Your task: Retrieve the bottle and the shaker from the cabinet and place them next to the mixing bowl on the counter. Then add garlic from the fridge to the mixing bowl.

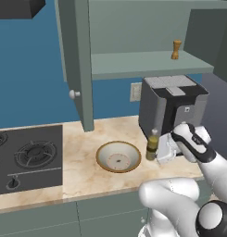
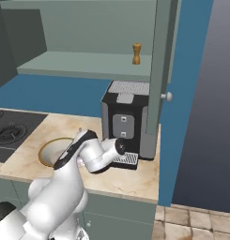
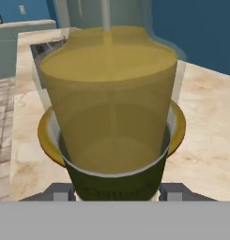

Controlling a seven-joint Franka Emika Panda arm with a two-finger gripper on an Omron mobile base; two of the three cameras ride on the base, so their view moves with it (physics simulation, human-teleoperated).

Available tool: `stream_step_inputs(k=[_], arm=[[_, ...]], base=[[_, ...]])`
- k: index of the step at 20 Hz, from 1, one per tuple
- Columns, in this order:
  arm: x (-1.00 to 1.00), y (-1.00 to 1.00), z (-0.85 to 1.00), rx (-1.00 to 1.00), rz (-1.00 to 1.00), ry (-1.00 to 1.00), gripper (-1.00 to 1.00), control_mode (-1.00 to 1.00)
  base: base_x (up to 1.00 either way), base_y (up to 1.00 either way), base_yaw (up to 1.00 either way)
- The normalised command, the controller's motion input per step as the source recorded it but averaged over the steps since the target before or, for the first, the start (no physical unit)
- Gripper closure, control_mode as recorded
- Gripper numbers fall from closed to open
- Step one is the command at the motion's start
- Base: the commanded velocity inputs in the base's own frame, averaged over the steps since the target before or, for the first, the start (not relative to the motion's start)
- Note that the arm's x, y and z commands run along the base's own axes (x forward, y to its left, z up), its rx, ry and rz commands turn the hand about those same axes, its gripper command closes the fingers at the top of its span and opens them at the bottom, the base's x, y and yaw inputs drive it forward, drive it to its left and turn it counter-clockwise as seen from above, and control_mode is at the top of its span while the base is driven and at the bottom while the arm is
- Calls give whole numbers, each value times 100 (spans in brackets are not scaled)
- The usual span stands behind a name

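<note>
one bottle [image 1: 152, 147] clamped in gripper [image 3: 116, 190], upright beside mixing bowl [image 1: 118, 157], shaker [image 1: 176, 49] on cabinet shelf

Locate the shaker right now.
In both base views the shaker stands upright on the open cabinet shelf, toward its right end, above the coffee machine on the counter.

A slim yellow-olive glass bottle [image 1: 152, 146] stands upright on the beige marble worktop [image 1: 82, 173], just right of the round gold-rimmed mixing bowl [image 1: 118, 157].
</note>
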Motion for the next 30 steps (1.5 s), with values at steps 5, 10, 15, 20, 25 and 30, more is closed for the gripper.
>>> stream_step_inputs(k=[5,10,15,20,25,30], arm=[[18,-4,-37,0,0,3,100,-100],[41,-7,-20,0,0,2,100,-100],[32,-15,-1,0,0,0,100,-100],[17,-12,0,0,0,0,100,-100],[1,0,-10,0,0,0,100,-100],[0,0,-24,0,0,0,100,-100]], base=[[0,0,0],[0,0,0],[0,0,0],[0,0,0],[0,0,0],[0,0,0]])
